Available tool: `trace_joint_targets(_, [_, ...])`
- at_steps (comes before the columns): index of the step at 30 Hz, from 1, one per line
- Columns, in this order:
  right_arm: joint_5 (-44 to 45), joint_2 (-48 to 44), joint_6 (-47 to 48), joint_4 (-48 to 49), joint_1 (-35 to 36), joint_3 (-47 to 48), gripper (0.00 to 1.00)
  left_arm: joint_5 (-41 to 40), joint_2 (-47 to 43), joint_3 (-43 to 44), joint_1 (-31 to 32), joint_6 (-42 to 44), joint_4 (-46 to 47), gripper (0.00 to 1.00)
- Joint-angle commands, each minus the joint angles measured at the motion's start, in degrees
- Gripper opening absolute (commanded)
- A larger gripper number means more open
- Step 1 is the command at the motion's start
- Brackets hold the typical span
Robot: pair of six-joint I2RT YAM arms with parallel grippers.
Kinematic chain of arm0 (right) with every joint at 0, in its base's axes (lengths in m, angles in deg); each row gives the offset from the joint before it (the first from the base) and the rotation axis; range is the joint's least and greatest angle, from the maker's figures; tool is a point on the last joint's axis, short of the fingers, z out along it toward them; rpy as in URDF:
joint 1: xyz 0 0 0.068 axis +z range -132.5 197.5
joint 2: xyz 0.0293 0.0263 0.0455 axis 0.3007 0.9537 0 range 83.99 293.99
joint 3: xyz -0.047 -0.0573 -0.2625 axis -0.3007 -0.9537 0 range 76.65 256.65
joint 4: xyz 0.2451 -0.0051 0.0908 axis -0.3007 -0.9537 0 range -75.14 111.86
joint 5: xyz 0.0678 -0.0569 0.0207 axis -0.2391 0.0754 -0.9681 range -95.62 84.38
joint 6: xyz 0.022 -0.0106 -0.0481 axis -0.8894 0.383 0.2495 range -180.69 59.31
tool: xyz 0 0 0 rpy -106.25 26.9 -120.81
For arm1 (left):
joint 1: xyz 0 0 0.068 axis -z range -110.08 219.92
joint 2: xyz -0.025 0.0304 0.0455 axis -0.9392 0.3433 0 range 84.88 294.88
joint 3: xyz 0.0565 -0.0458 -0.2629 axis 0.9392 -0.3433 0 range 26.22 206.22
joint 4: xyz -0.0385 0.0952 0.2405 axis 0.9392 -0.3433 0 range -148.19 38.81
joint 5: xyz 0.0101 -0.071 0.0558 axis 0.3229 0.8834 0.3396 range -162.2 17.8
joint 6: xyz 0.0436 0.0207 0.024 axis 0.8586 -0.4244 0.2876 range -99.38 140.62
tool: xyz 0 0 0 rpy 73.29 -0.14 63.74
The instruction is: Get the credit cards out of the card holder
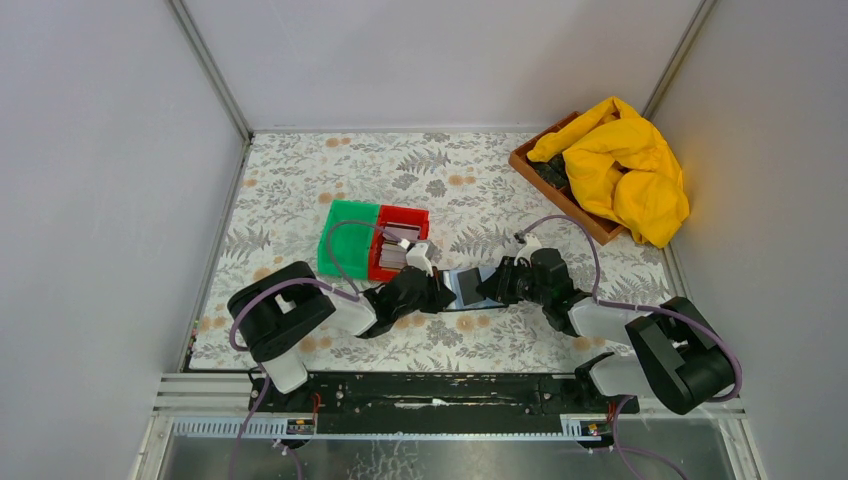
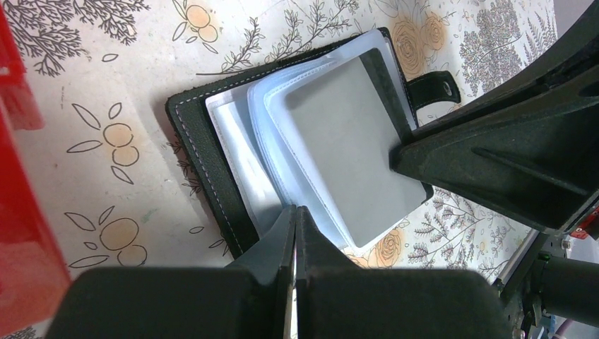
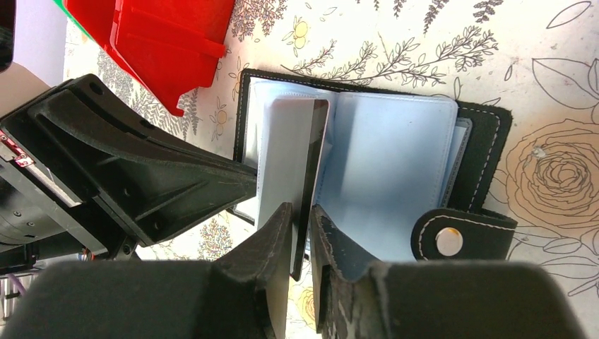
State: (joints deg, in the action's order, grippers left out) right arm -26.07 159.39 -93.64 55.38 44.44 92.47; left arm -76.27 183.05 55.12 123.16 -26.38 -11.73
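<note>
The black card holder (image 1: 466,286) lies open on the floral table between both grippers, its bluish sleeves fanned out (image 2: 212,155) (image 3: 487,141). One sleeve stands up with a grey card (image 2: 339,148) in it; in the right wrist view this card (image 3: 316,169) shows at a slant, light grey with a dark stripe along one side. My right gripper (image 3: 302,212) (image 1: 492,284) straddles the card's lower edge, open, with a small gap on each side. My left gripper (image 2: 295,212) (image 1: 437,284) is shut, its tips against the near edge of the sleeves.
A red bin (image 1: 402,238) holding several cards (image 1: 393,252) and a green bin (image 1: 346,236) stand just behind the left gripper. A wooden tray (image 1: 538,172) under a yellow cloth (image 1: 620,170) sits at the back right. The holder's snap strap (image 3: 452,236) sticks out sideways.
</note>
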Motion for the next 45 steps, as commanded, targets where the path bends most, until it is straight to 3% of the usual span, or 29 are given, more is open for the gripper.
trace_joint_targets(1, [-0.39,-0.78,0.44,2.35,-0.72,-0.17,0.21,0.93,2.1,0.01,-0.06,0.6,-3.34,0.0])
trace_joint_targets(14, [2.16,-3.02,0.44,2.0,-1.59,-1.24,0.02,1.82,2.83,0.45,-0.02,0.77,-3.28,0.0])
trace_joint_targets(18, [2.64,-4.23,0.49,2.3,-1.78,-1.78,0.15,2.08,3.25,0.71,-0.06,0.9,-3.3,0.0])
trace_joint_targets(20, [2.29,-4.33,0.56,2.66,-1.82,-1.84,0.18,2.2,3.32,0.71,-0.03,0.95,-3.4,0.0])
trace_joint_targets(35, [3.87,-6.65,0.08,2.65,-2.69,-3.03,0.19,2.91,3.92,0.91,-0.04,1.04,-3.28,0.0])
trace_joint_targets(45, [5.77,-8.27,0.1,2.15,-3.04,-3.78,0.12,3.17,4.38,0.85,-0.06,1.04,-3.12,0.0])
